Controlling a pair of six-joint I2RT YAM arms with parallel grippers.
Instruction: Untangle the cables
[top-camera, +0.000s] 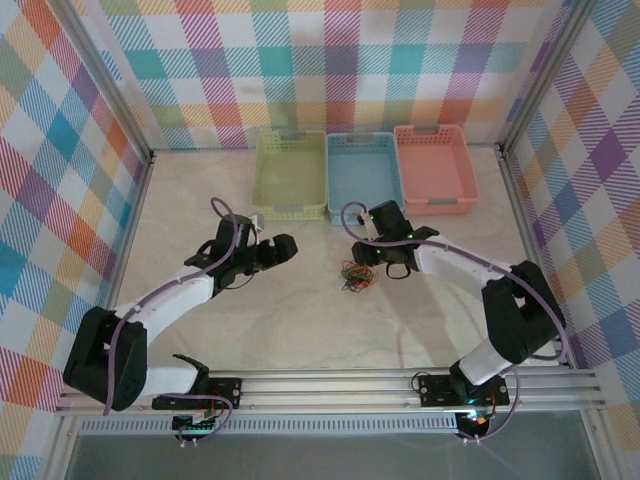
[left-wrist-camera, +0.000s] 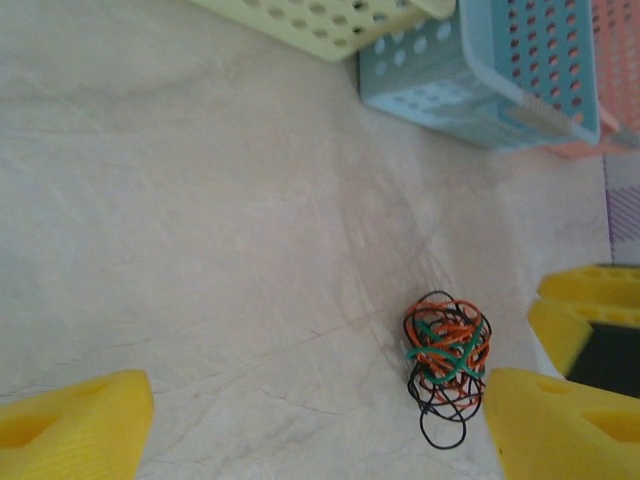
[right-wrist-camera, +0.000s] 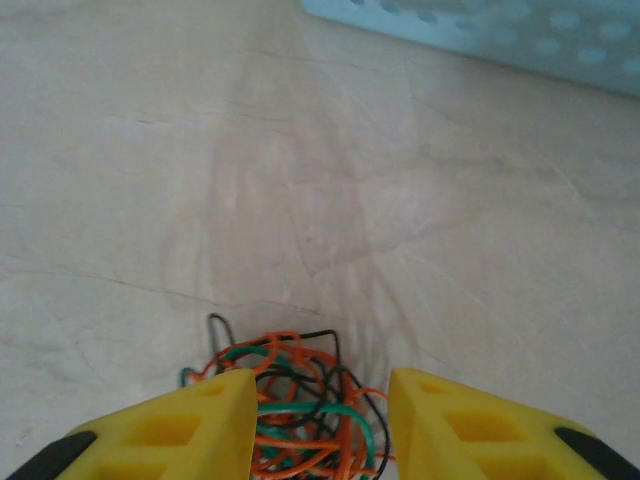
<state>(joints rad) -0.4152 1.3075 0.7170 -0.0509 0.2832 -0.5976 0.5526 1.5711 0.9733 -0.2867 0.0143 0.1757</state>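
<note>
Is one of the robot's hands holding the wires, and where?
No, nothing is held. The cables lie tangled on the table. The left gripper is open beside them, and the right gripper hovers open above them.

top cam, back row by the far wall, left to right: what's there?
pale yellow-green perforated plastic basket → light blue perforated plastic basket → salmon-pink perforated plastic basket
</note>
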